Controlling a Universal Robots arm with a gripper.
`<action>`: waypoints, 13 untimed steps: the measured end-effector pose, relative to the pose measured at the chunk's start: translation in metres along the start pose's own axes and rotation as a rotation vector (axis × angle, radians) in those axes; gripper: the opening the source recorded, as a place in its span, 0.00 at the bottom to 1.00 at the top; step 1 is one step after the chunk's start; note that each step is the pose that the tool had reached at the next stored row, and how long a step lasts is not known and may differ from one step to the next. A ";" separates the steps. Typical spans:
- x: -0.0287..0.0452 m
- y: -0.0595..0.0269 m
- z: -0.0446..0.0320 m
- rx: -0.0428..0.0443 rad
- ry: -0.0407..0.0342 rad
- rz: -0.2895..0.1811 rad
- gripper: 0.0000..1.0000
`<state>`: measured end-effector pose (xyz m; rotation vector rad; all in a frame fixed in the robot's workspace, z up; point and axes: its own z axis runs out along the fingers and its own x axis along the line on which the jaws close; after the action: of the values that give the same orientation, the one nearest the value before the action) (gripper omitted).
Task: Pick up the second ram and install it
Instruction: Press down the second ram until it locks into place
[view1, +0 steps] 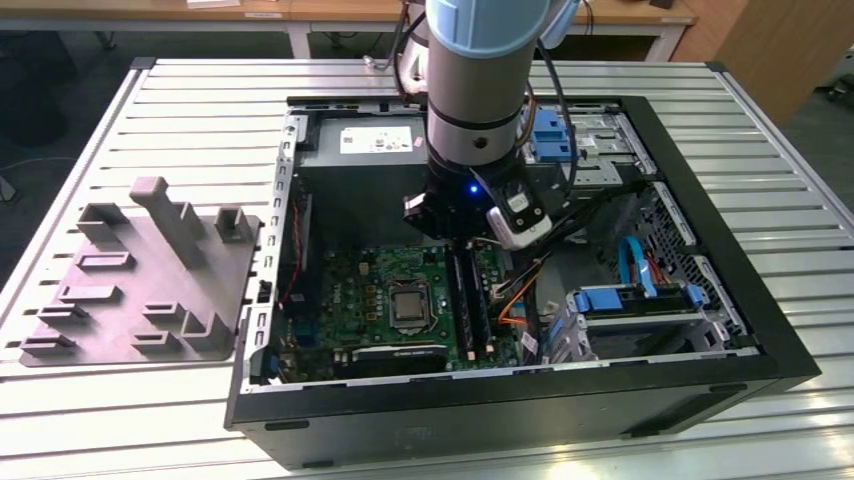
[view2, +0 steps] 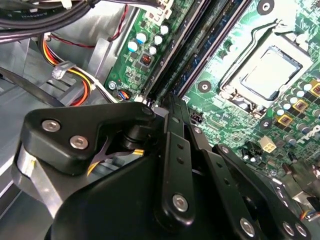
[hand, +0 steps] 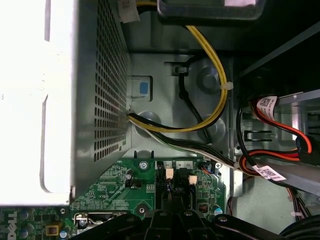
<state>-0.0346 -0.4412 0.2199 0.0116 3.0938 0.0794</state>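
The gripper (view2: 172, 107) hung low inside the open computer case (view1: 747, 300), over the memory slots (view1: 465, 295) beside the processor socket (view1: 406, 304); its fingers looked drawn narrow. Dark sticks lay along those slots, so the second ram (view2: 200, 50) appeared seated or nearly so. Beyond, the grey tray (view1: 140, 275) stood on the table.

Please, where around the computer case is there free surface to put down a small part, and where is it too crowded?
Free: the slatted table in front of the grey tray, and the table strip at the exterior view's right of the case. Crowded: inside the case, where the gripper hangs over the motherboard beside cables and blue drive brackets.
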 end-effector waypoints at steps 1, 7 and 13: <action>0.0000 0.0000 0.0000 0.0000 0.0000 0.000 0.10; 0.0001 -0.0001 0.0015 -0.0001 -0.0001 0.000 0.10; 0.0002 -0.0001 0.0023 -0.0002 -0.0001 0.000 0.10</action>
<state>-0.0347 -0.4412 0.2175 0.0117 3.0937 0.0797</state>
